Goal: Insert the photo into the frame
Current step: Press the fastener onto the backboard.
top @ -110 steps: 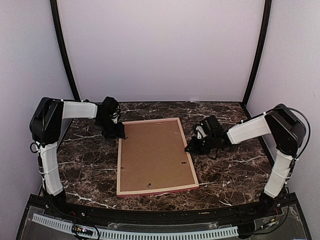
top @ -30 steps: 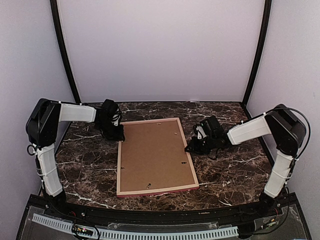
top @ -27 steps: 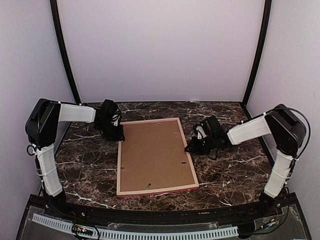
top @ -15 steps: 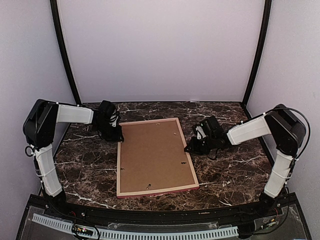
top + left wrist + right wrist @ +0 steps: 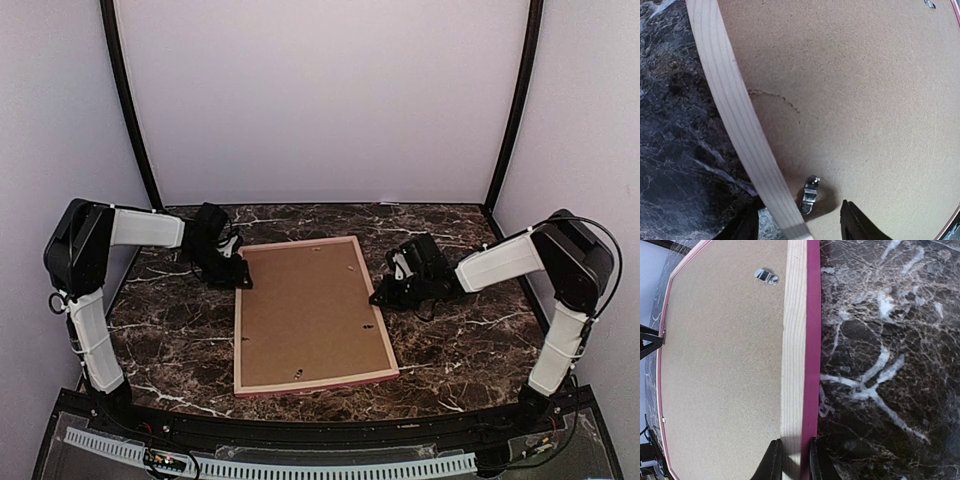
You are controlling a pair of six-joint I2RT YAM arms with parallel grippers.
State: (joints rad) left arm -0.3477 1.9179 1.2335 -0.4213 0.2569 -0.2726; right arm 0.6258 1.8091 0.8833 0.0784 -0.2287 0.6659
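Observation:
The frame (image 5: 237,330) lies face down on the marble table, pink outside, light wood inside, with a brown backing board (image 5: 305,310) filling it. The photo is hidden. My left gripper (image 5: 240,278) stands open at the far left corner. In the left wrist view its jaws (image 5: 800,225) straddle the light wood rail (image 5: 735,115) and a metal clip (image 5: 810,194) without gripping either. My right gripper (image 5: 380,296) is at the frame's right side. In the right wrist view it (image 5: 792,460) is shut on the frame's rail (image 5: 795,340), one finger inside and one on the pink face.
Small metal clips (image 5: 766,276) sit along the backing board's edges (image 5: 297,372). Dark marble table (image 5: 170,330) surrounds the frame on all sides. Pale walls with black posts (image 5: 130,110) close in the back and both sides.
My left gripper is still open, and it has shifted slightly nearer to me at the frame's far left corner. The right gripper and the frame have not moved.

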